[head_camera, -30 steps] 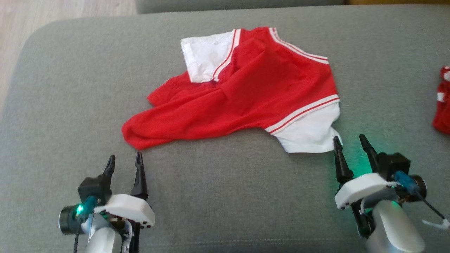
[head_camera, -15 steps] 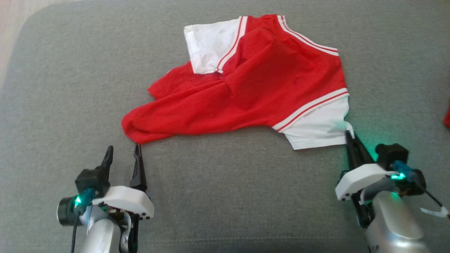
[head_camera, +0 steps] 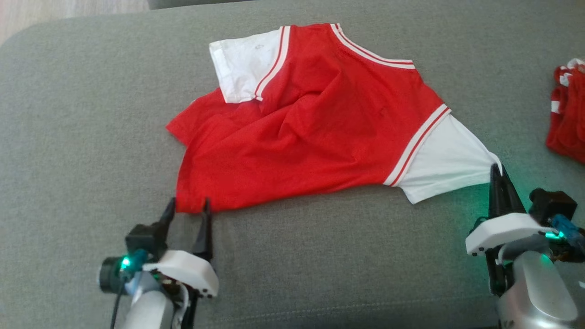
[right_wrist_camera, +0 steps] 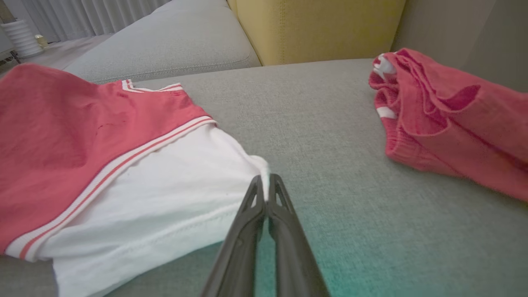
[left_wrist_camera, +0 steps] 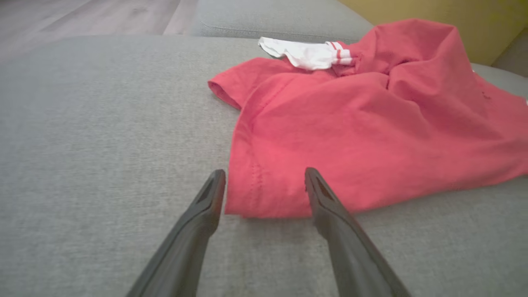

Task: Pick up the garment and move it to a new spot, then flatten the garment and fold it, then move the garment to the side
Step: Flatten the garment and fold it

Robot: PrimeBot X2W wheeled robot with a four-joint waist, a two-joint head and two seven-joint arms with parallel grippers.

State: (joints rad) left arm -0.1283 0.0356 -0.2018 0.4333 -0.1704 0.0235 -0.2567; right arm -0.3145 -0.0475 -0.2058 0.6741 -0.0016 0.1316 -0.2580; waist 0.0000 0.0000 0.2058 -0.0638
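A red garment (head_camera: 311, 132) with white sleeves and striped trim lies rumpled on the grey cushion (head_camera: 82, 137). My right gripper (head_camera: 496, 168) is shut on the corner of the near white sleeve (head_camera: 448, 160), pulling it taut; in the right wrist view the white cloth (right_wrist_camera: 165, 194) is pinched at the tips of that gripper (right_wrist_camera: 267, 185). My left gripper (head_camera: 188, 205) stands open at the garment's red bottom corner. In the left wrist view its fingers (left_wrist_camera: 208, 206) straddle the red hem (left_wrist_camera: 268, 198), the cloth lying between them.
A second red garment (head_camera: 566, 119) lies bunched at the cushion's right edge, seen also in the right wrist view as a red heap (right_wrist_camera: 449, 123). A yellow cushion (right_wrist_camera: 317, 29) stands behind. Wooden floor (head_camera: 68, 9) shows at the far left.
My right gripper shut on the white sleeve corner and drew it outward to the right. My left gripper advanced until it straddles the red hem. The garment spread wider; the camera shifted.
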